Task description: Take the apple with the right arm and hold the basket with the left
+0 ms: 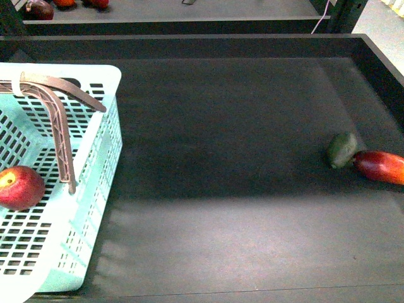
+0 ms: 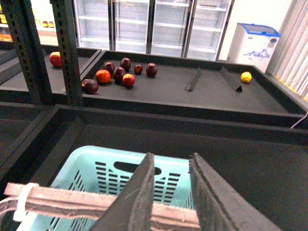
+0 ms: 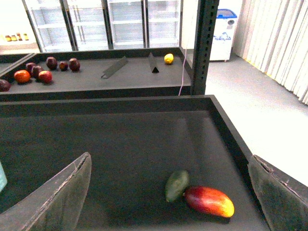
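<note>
- Judging by the layout, the picking part looked done: the apple (image 1: 20,187) sat inside the basket (image 1: 95,208), against its near-left floor, beside the foot of the brown handle (image 1: 60,126).
- Left gripper (image 2: 172,192) had its jaws short of the handle bar, so pretty sure it wasn't clamped on it.
- Right gripper (image 3: 168,192) was spread wide with nothing in it, over by the mango-like fruit (image 3: 209,200) and green fruit (image 3: 176,185), well apart from the basket.
- Next move, I'd guess: just grip the handle and keep it steady.
</note>
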Controlling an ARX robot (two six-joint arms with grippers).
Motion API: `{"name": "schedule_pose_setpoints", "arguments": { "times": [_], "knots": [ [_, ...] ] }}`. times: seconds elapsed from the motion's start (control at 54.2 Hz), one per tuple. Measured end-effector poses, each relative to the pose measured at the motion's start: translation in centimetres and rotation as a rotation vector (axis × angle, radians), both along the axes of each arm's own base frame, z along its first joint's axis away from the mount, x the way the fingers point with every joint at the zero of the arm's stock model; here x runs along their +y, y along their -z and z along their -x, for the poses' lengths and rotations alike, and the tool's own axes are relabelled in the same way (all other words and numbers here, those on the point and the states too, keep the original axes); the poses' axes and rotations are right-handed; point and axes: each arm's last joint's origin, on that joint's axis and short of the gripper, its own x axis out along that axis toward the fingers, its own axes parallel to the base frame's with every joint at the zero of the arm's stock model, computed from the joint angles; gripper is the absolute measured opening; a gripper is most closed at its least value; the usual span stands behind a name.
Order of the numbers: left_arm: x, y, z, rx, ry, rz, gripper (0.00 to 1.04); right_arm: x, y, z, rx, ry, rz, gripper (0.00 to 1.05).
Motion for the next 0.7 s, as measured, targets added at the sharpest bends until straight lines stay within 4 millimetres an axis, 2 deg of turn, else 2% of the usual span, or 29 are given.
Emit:
{"name": "schedule_pose_setpoints", "arguments": {
  "times": [0.111,0.572,0.702],
  "knots": [
    [0.0,0.6,1.2,0.002,0.000,-0.031,0.03,0.0,0.0,0.0,0.000,0.000,0.000,0.96],
    [0.0,1.8,4.7,0.001,0.000,-0.053,0.03,0.0,0.0,0.0,0.000,0.000,0.000,0.96],
    [0.0,2.7,5.3,-0.004,0.000,-0.055,0.03,0.0,0.0,0.0,0.000,0.000,0.000,0.96]
  ]
}}
